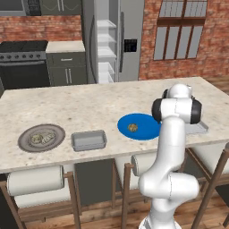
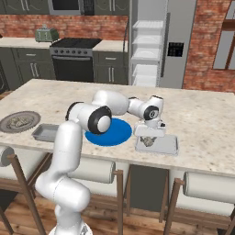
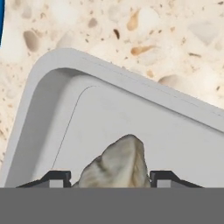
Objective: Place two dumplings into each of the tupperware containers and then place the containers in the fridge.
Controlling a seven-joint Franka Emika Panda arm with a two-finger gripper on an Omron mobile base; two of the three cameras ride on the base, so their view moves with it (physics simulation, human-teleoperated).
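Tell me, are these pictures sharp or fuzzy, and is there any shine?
Right base view: soft and grainy, the fridge evenly lit with no glare. Left base view: the same softness, the blue plate flat in colour. Hand view: sharper, the dumpling wrinkled, a faint shade inside the container rim.

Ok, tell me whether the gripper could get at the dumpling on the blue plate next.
Probably yes: the dumpling lies alone on the blue plate, uncovered, beside the gripper, though another dumpling sits between its fingers.
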